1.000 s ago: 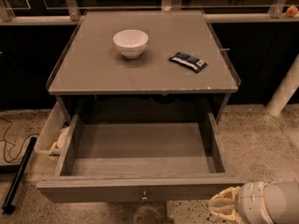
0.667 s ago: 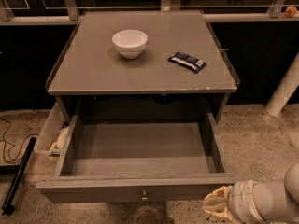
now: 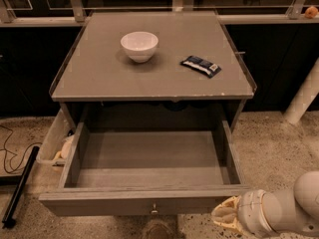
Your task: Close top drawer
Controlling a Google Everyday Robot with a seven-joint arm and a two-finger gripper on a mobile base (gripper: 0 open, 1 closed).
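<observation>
Your hand (image 3: 226, 218) sits at the bottom right of the view, low and just beside the right end of the top drawer (image 3: 99, 203)'s front panel. You cannot tell from here whether it touches the panel, but the hand is slightly open. The pale rounded arm (image 3: 284, 210) runs off to the right behind it.

The top drawer stands pulled well out from under the desk (image 3: 99, 78), so you look down onto its grey floor. Its small round knob (image 3: 154, 209) is at the middle of the front panel, left of your hand and apart from it.

On the desk a white bowl (image 3: 139, 45) stands upright towards the back left, and a dark blue packet (image 3: 200, 65) lies flat to its right, well apart from it. On the floor to the left a black pole (image 3: 17, 193) lies at a slant near a thin cable (image 3: 9, 151).
</observation>
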